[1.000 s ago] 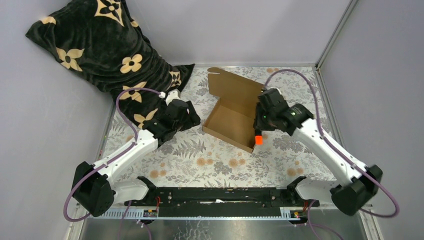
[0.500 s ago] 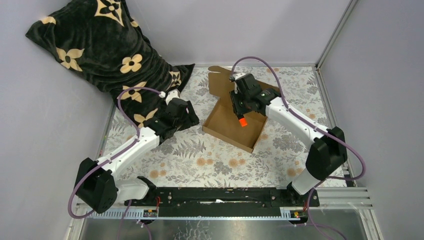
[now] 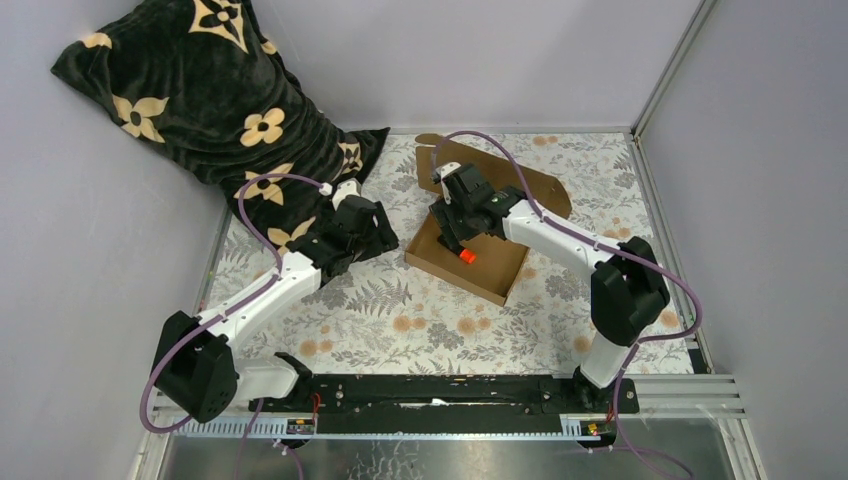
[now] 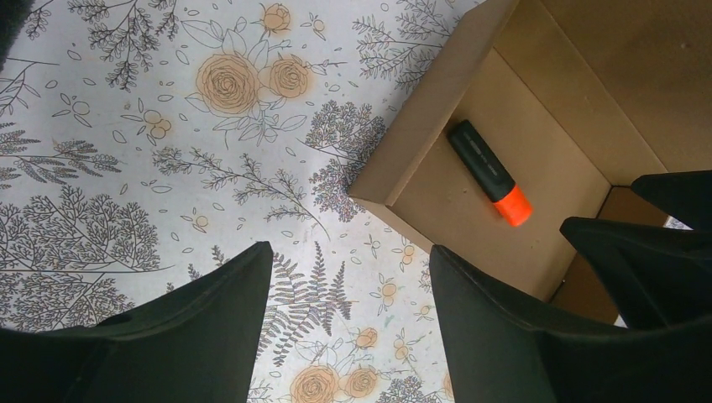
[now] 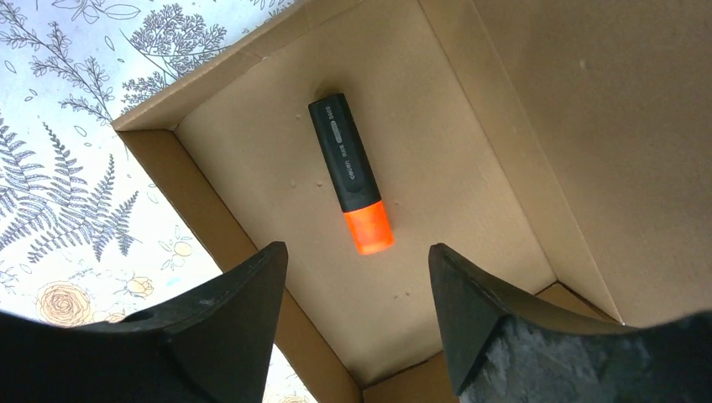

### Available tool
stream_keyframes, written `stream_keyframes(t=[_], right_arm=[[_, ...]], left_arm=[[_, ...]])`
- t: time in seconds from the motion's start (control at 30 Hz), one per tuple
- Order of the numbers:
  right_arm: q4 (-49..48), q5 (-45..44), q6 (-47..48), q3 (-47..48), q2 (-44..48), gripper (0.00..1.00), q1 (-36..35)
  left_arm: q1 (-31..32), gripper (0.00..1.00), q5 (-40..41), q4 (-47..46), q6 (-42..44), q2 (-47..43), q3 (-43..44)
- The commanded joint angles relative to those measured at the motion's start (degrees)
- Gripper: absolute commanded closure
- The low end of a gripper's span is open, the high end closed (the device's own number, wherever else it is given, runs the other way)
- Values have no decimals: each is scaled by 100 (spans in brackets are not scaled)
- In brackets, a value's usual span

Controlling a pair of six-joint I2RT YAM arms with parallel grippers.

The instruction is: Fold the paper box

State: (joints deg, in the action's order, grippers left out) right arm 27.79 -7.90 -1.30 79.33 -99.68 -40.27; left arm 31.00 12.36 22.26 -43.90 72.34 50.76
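The brown cardboard paper box (image 3: 492, 272) stands on the table as a shallow tray, its lid (image 3: 525, 180) leaning back open. An orange-and-black marker (image 3: 466, 256) lies on the box floor; it also shows in the right wrist view (image 5: 351, 172) and the left wrist view (image 4: 489, 172). My right gripper (image 3: 450, 232) hovers over the box's left part, open and empty (image 5: 357, 252), directly above the marker. My left gripper (image 3: 386, 233) is open and empty (image 4: 350, 252) over the tablecloth, just left of the box's near-left corner (image 4: 369, 197).
A black blanket with tan flowers (image 3: 200, 90) is heaped at the back left, reaching the left arm. The floral tablecloth (image 3: 400, 320) covers the table. Grey walls close the back and sides. The right arm's purple cable (image 3: 480, 140) loops over the lid.
My right arm swung left across the box with the marker in its gripper. The marker now lies on the box floor and the gripper is open. The left arm barely moved.
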Motion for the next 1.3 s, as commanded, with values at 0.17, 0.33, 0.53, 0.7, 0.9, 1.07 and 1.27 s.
stream_keyframes(t=[0.17,0.33,0.53,0.7,0.9,1.07,1.27], right_arm=[[-59,123,39,321,906,17,-55],[115,15,101,489,1690,8,-43],[242,-856,309,347,2481,0,-23],[581,-1803,-556,336,3139,0,764],[1590,-2266,-1890,-234,3322,0,2209],[1439,-2322,-2454,-1213,3814,0,3002],[994,-1415,-2836,-2382,3555,0,3232]], left_arm=[[-124,20,-136,-268,518,50,407],[-301,6,-525,-145,1481,446,1496],[-746,1,-1347,103,2038,1357,2918],[-955,1,-1298,306,2087,1430,3391],[-1158,1,-916,349,1913,1063,2953],[-1336,1,-942,366,1780,901,2663],[-1360,1,-1032,324,1738,941,2528]])
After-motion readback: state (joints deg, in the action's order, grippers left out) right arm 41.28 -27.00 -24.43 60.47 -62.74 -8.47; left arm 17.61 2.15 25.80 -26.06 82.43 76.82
